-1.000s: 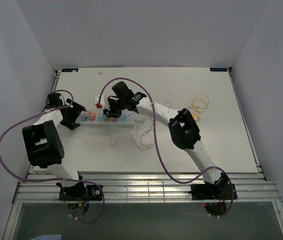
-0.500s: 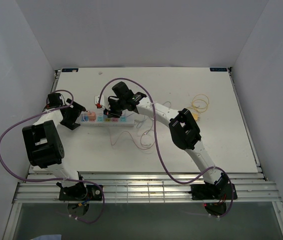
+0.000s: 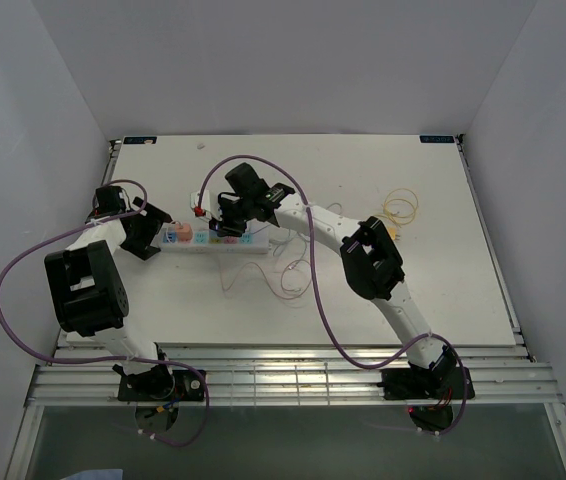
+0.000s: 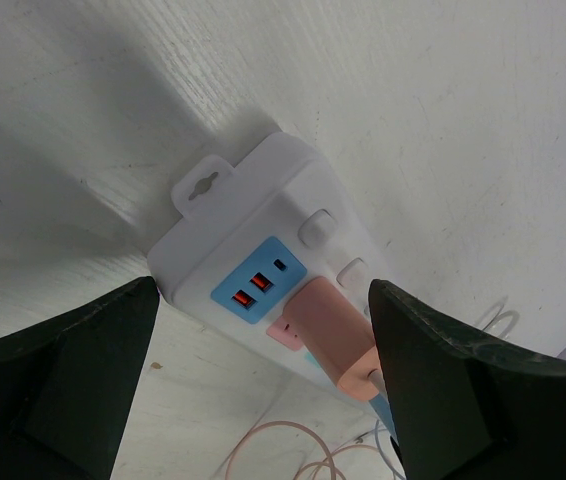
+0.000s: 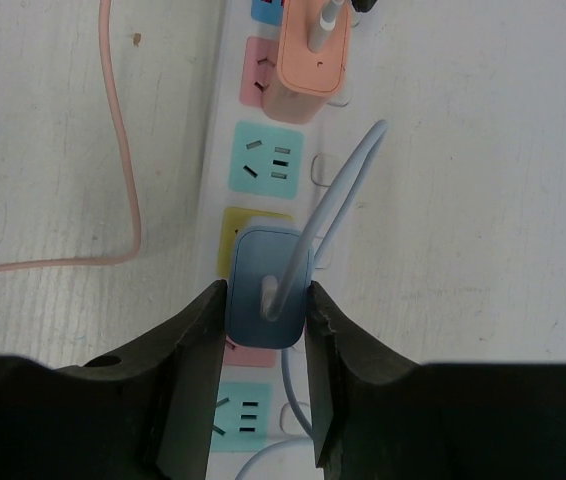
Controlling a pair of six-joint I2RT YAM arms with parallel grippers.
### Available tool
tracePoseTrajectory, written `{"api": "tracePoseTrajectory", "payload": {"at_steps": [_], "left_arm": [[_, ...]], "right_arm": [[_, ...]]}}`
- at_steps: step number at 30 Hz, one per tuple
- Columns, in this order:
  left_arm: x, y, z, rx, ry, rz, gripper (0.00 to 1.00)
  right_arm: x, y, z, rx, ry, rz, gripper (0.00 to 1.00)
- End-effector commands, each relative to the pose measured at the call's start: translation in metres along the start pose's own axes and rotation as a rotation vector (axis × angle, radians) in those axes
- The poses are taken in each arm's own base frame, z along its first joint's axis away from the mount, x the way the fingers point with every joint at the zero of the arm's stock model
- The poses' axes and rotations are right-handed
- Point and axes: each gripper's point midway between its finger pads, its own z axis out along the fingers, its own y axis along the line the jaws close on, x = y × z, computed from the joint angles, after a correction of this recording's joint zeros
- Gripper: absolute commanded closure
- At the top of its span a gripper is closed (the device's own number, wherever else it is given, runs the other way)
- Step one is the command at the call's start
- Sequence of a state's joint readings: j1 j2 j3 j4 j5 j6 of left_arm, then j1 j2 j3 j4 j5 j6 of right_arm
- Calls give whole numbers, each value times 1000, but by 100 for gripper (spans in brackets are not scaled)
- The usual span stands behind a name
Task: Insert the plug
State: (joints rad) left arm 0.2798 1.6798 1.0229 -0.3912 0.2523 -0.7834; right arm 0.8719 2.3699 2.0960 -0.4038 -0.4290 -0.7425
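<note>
A white power strip (image 3: 253, 243) with coloured sockets lies left of the table's middle. My right gripper (image 5: 266, 300) is shut on a blue plug (image 5: 253, 290) with a pale blue cable. It holds the plug over the yellow socket (image 5: 231, 222), and I cannot tell how deep it sits. A pink-orange plug (image 5: 308, 55) sits in the pink socket two places along. My left gripper (image 4: 263, 300) is open, its fingers (image 4: 73, 370) straddling the strip's end by the blue USB panel (image 4: 259, 279). In the top view the right gripper (image 3: 225, 222) is over the strip and the left gripper (image 3: 153, 235) is at its left end.
Thin pink cable loops (image 3: 285, 272) lie on the table just in front of the strip. A coil of yellow cable (image 3: 399, 208) lies at the right. A teal socket (image 5: 265, 162) stands open between the two plugs. The purple arm cables arch over the table.
The right arm's elbow has shifted slightly to the right while its gripper stays over the strip. The left arm has not moved.
</note>
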Motion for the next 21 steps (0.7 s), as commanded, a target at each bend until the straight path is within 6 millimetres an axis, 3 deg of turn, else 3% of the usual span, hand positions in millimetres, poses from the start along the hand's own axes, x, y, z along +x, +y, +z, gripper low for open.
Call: {"api": "tracePoseTrajectory", "payload": {"at_steps": [1, 15, 21], "left_arm": [[-4, -7, -5, 23, -9, 18, 3], [-2, -8, -4, 30, -2, 23, 3], [-1, -8, -4, 29, 0, 28, 3]], "right_arm": [[-26, -8, -11, 19, -56, -21, 92], [-21, -15, 3, 43, -63, -5, 92], [-9, -13, 7, 39, -29, -4, 92]]}}
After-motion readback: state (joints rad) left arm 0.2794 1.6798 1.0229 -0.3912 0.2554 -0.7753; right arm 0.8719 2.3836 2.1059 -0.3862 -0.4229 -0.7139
